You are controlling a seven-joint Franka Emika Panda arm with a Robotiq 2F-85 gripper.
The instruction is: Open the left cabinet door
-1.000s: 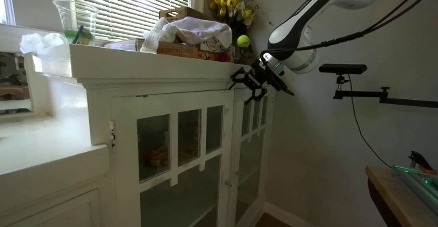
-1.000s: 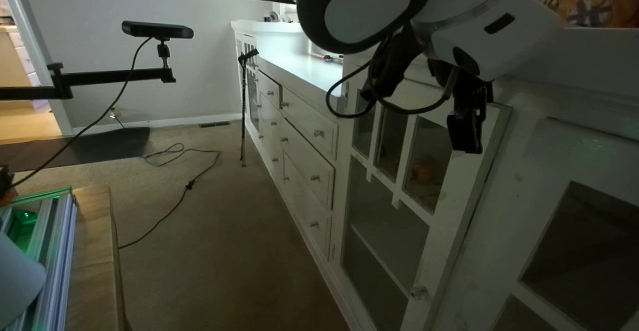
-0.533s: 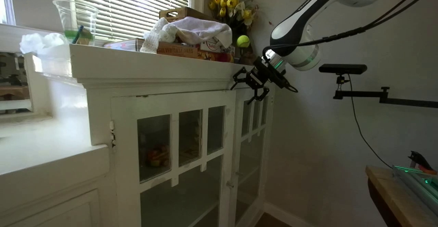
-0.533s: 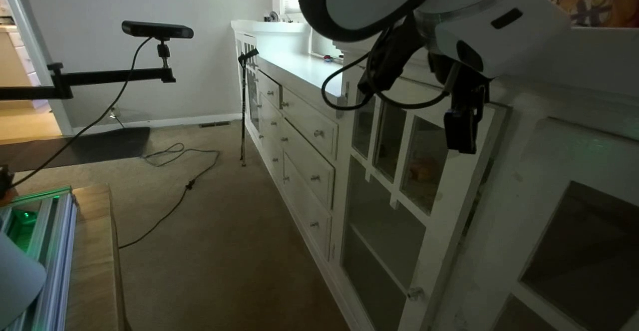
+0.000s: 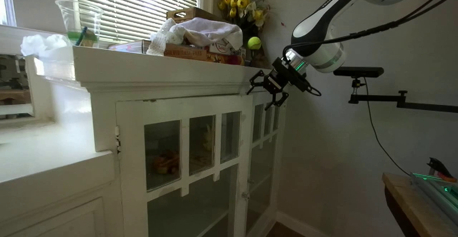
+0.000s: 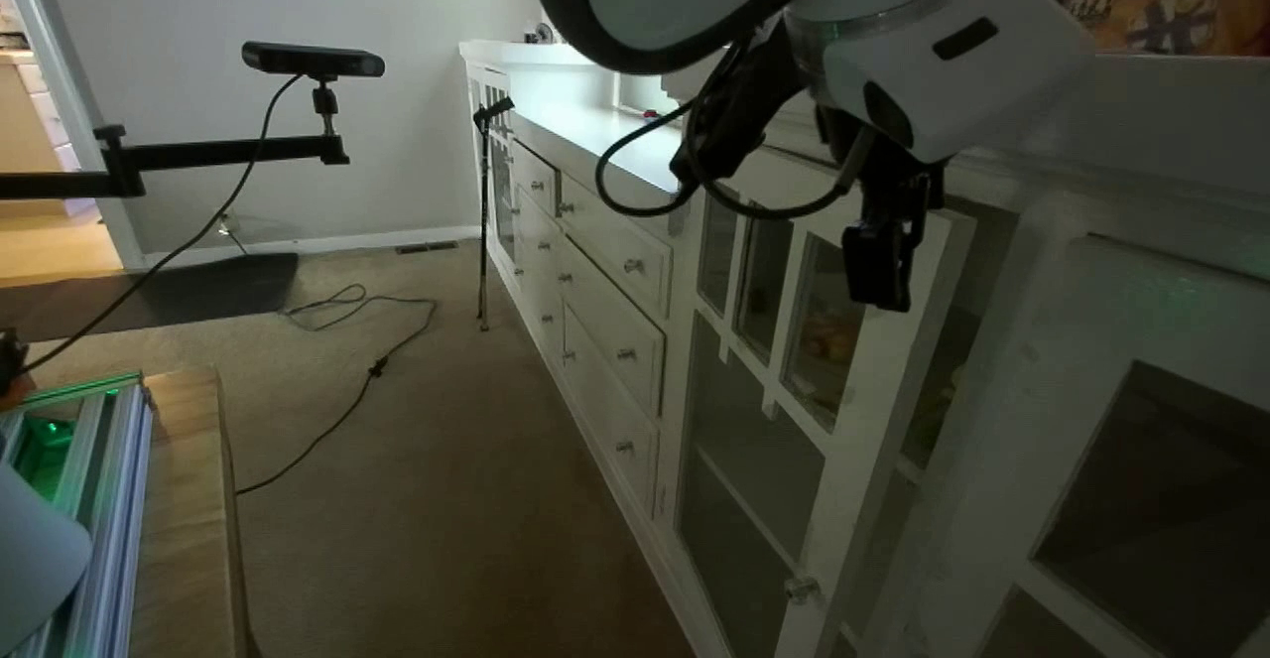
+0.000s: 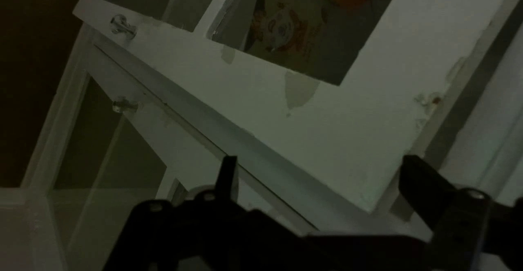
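The left cabinet door (image 5: 182,108), white with glass panes and chipped paint, stands ajar. In an exterior view a gap with shelves inside shows beside the door (image 6: 883,380). Its knob (image 6: 802,590) is low on the free edge. My gripper (image 5: 257,101) is at the door's upper free corner, fingers spread wide. In the wrist view the top corner of the door (image 7: 351,132) appears between the fingertips of the gripper (image 7: 320,160). One finger (image 7: 416,181) overlaps the door's top edge; whether it touches, I cannot tell.
The matching twin door (image 6: 1072,340) beside it is closed. On the cabinet top lie boxes with a cloth (image 5: 211,29), a plastic cup (image 5: 79,20) and yellow flowers (image 5: 238,1). A camera on a bracket (image 5: 357,72) and a wooden table (image 5: 411,201) stand opposite.
The left cabinet door has swung further out, from a thin slit to a still narrow gap. My gripper has moved outward from the cabinet along with the door's free edge.
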